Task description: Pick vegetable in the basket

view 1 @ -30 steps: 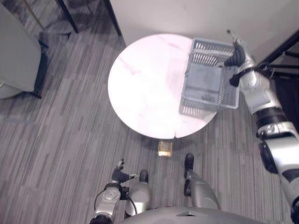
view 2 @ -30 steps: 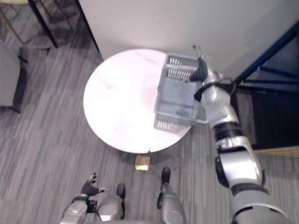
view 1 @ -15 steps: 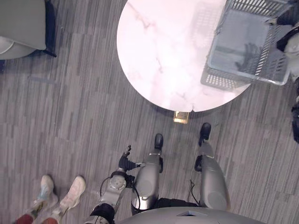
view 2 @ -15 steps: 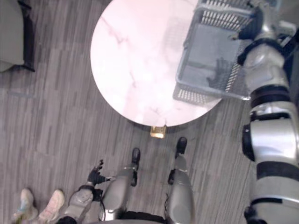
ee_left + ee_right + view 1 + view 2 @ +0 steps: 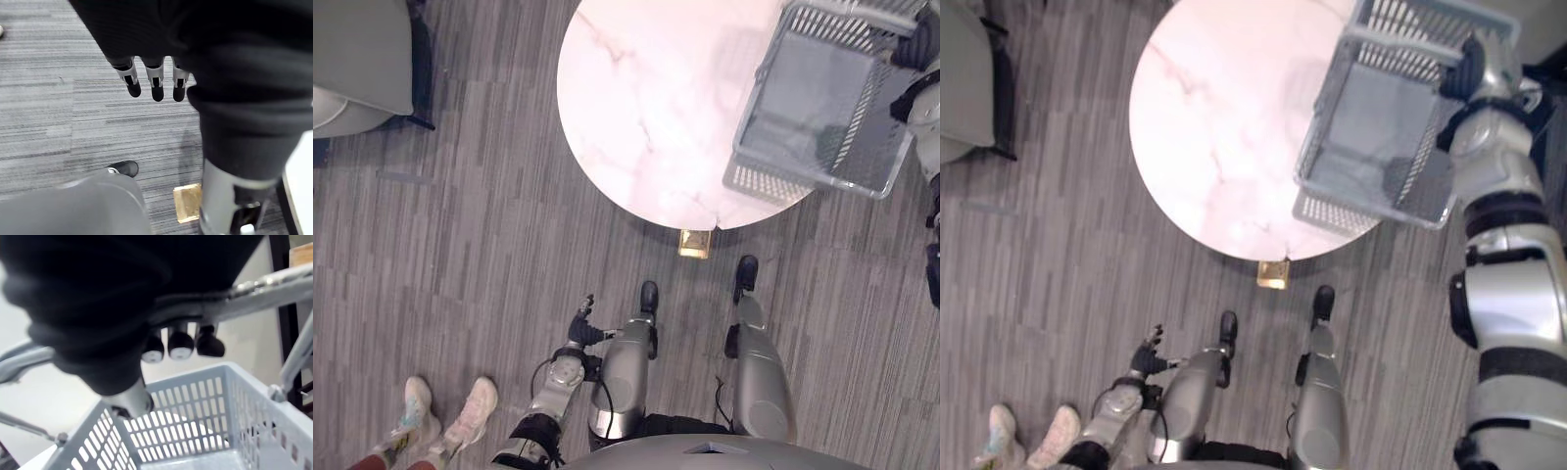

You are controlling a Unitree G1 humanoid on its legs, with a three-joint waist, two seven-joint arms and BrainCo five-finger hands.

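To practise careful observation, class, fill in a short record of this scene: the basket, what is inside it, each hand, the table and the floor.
basket: grey, slatted, tilted, overlapping the table's right edge
inside: grey bottom, nothing lying on it
right hand: fingers curled round the basket's metal handle
left hand: hanging low, away from the table, fingers straight, holding nothing
table: round, white marbled top
floor: grey striped carpet; small yellowish block by the table's near edge; a person's pale shoes at lower left
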